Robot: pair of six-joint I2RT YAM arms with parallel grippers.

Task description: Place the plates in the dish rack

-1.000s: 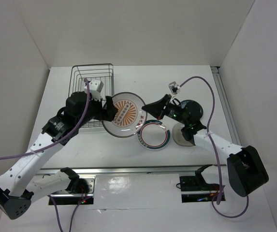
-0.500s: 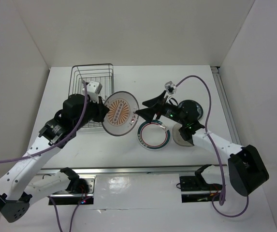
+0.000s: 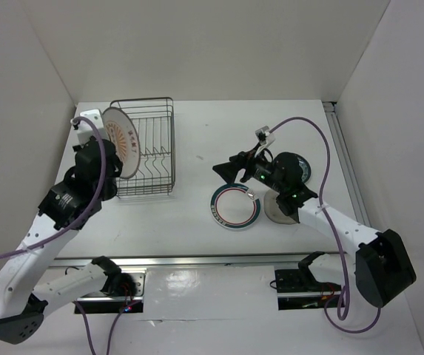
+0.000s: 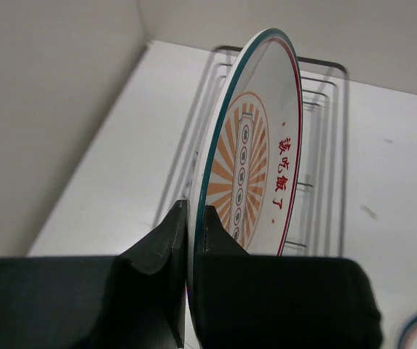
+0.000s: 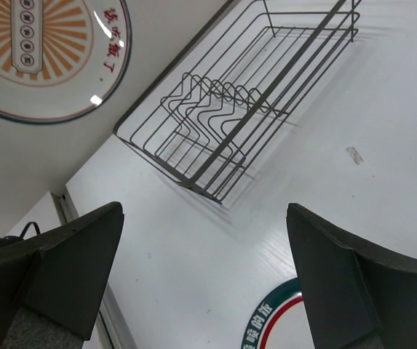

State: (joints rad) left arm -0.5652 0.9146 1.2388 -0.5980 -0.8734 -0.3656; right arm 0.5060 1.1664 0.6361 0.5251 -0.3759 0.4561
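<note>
The orange-centred plate point(image 3: 123, 140) stood on edge above the left side of the dish rack point(image 3: 173, 140), near the far-left corner of the bench point(image 3: 197, 118), its rim pinched in the closed left claw point(image 4: 193, 222). On so thin a bite it looked liable to twist or snag a rim wire short of the prongs point(image 5: 208, 102), and the left wall point(image 3: 34, 111) crowded that side. The right claw point(image 3: 226, 168) hung wide open and empty above the ringed plate point(image 3: 234, 207), with bare bench between it and the rack.
</note>
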